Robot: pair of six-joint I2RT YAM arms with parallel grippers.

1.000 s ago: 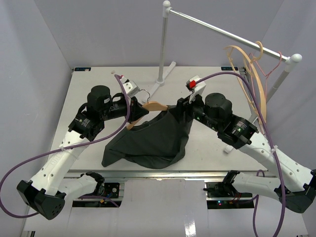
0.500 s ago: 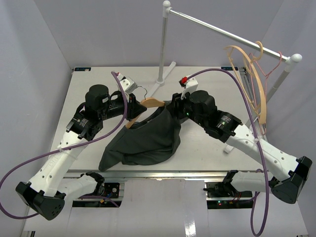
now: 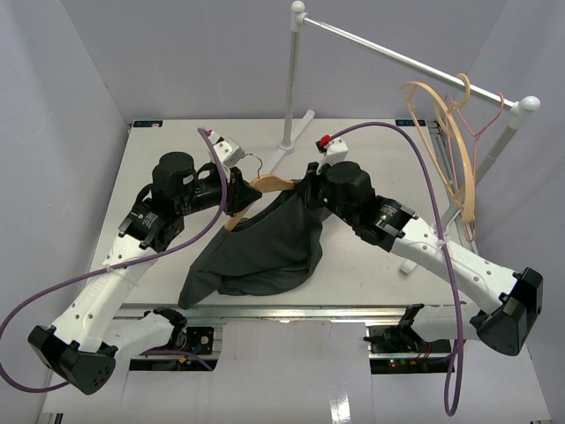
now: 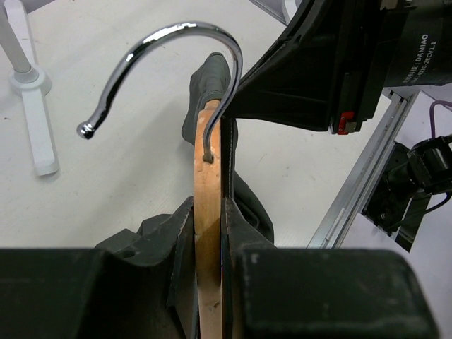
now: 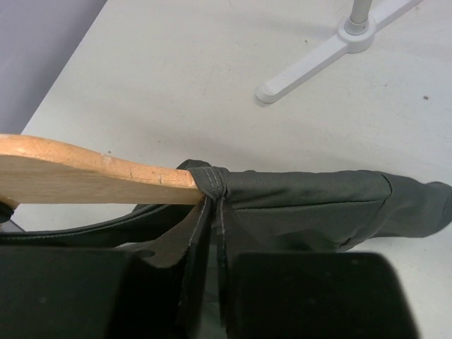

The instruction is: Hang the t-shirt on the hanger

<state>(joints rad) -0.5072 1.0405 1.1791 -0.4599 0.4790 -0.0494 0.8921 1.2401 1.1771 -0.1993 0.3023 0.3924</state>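
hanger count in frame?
3. A wooden hanger mid-table, partly inside the t-shirt; a tan hanger and a thin pink hanger hanging on the rail at right. Those two overlap, so another could be hidden.

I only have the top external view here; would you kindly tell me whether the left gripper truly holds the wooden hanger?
Observer: Yes; the left wrist view shows the left gripper shut on the hanger, the wood clamped edge-on between its jaws.
Operator: Thank you. And the other arm?
Observer: The right wrist view shows the right gripper pinching the t-shirt at a stitched edge, just where the hanger's arm enters the fabric.
Operator: Anything else worth knowing?
Observer: In the left wrist view the hook is bare chrome along its whole curve.
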